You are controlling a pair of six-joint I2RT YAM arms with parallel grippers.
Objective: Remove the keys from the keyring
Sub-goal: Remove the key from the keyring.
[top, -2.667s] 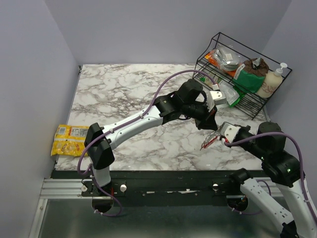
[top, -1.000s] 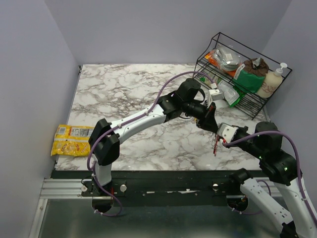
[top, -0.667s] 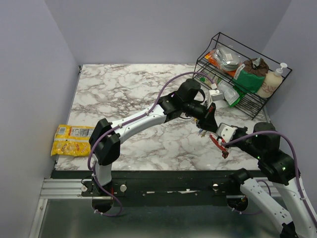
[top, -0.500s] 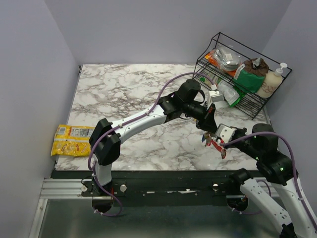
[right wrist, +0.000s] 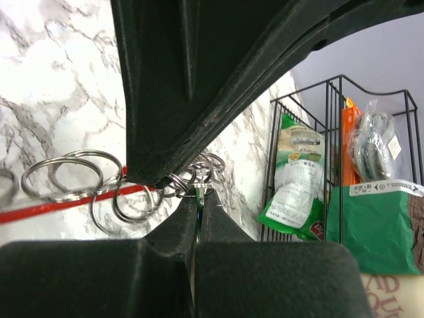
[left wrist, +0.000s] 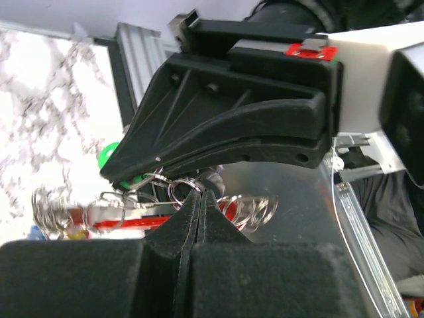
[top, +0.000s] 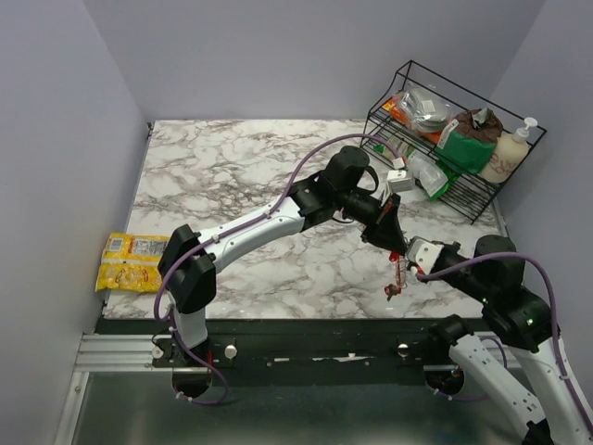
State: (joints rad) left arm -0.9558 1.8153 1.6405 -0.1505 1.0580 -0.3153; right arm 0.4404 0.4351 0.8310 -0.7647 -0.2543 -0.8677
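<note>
Although the left gripper (left wrist: 199, 194) and right gripper (right wrist: 197, 199) are each clamped shut on small wire rings (right wrist: 202, 167), the keys (left wrist: 109, 156) appear attached to the keyring (right wrist: 40, 209), none freed.

The keyring (top: 400, 271) hung between the left gripper (top: 393, 248) and right gripper (top: 409, 260) over the table's (top: 232, 167) front right, keys (top: 391, 291) below it. A rack (top: 454, 120) stood back right; a packet (top: 132, 260) lay at the left edge.

Only part of the red lettering on the rack's cream bottle is legible, "QU" (rack packet (right wrist: 299, 177) print too small).
</note>
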